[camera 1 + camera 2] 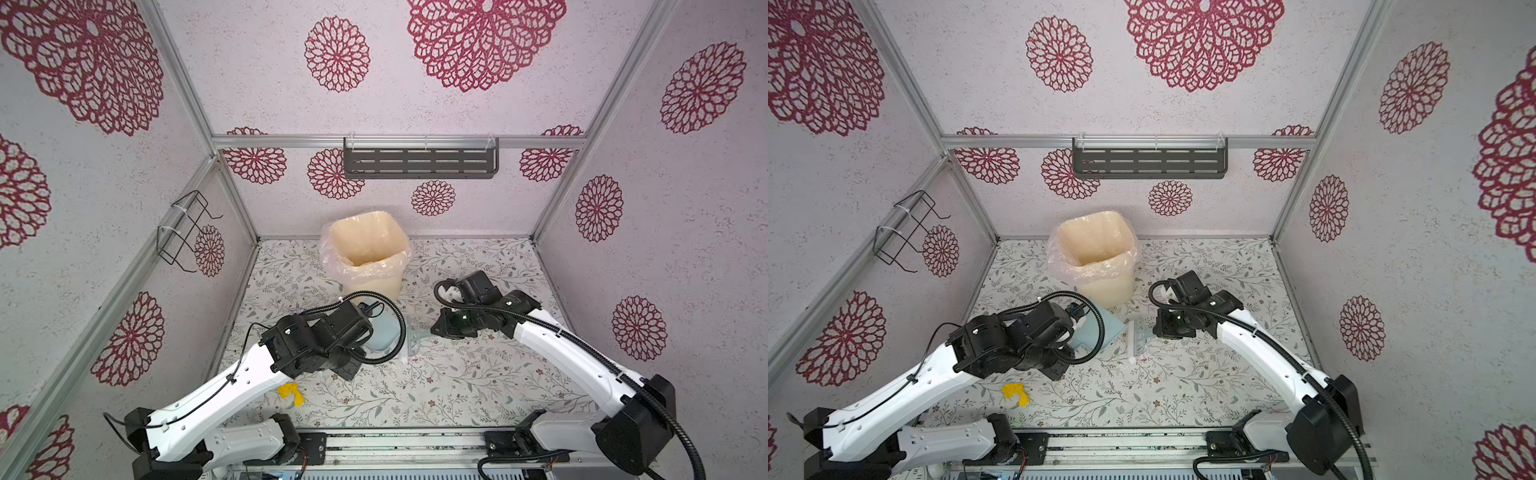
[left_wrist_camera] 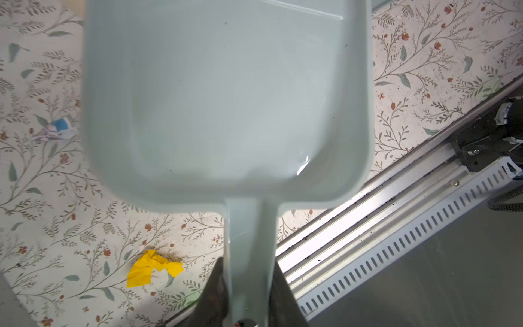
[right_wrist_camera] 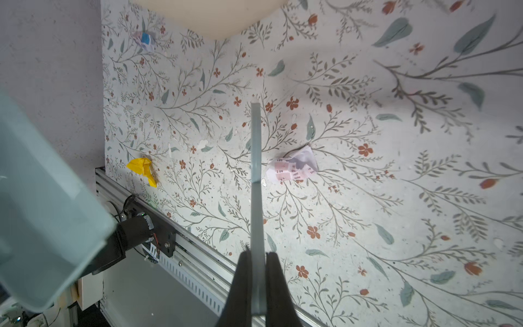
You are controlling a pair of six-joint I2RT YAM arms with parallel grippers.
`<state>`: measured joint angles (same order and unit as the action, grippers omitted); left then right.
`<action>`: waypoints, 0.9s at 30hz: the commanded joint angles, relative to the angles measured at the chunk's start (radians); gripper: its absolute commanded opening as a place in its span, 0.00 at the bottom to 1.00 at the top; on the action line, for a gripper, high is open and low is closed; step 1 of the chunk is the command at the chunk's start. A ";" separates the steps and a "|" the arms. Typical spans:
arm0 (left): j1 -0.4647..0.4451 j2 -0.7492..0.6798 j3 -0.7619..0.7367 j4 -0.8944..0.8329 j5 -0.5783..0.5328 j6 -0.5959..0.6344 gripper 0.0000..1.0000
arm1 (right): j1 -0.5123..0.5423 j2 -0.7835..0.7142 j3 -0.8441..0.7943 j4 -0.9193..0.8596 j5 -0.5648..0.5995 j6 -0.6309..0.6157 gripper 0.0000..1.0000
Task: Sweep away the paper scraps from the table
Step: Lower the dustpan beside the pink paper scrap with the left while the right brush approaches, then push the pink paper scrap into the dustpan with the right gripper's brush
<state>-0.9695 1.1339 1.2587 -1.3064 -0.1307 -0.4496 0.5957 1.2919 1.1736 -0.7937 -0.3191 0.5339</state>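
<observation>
Left claw [image 2: 249,271] clamped on dustpan [image 2: 226,99] handle, right claw [image 3: 258,254] pinching brush [image 3: 255,141], yellow paper scrap [image 3: 143,170] on table [image 3: 368,198]

A robot test booth. Patterned panels [image 1: 257,75] in an aluminium frame [image 1: 282,141] enclose the worktop [image 1: 457,386]. The left arm [image 1: 216,399] and right arm [image 1: 573,353] share a rail [image 1: 407,446].

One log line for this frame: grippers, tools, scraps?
left gripper: shut on dustpan handle, pan empty | right gripper: shut on brush | table: yellow scrap, pink-white scrap, blue-white scrap unswept
</observation>
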 commanded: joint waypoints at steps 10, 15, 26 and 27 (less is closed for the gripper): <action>-0.062 0.051 -0.205 0.162 0.134 -0.138 0.00 | -0.051 0.039 0.130 -0.240 0.224 -0.215 0.00; -0.069 0.085 -0.264 0.202 0.165 -0.151 0.00 | -0.030 0.083 0.172 -0.264 0.262 -0.252 0.00; -0.104 0.208 -0.278 0.214 0.182 -0.149 0.00 | 0.071 0.193 0.268 -0.315 0.355 -0.292 0.00; -0.107 0.216 -0.281 0.216 0.181 -0.150 0.00 | 0.076 0.198 0.268 -0.315 0.358 -0.292 0.00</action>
<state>-1.0611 1.3373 0.9810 -1.1053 0.0444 -0.5961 0.6567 1.4879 1.4097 -1.0698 -0.0093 0.2653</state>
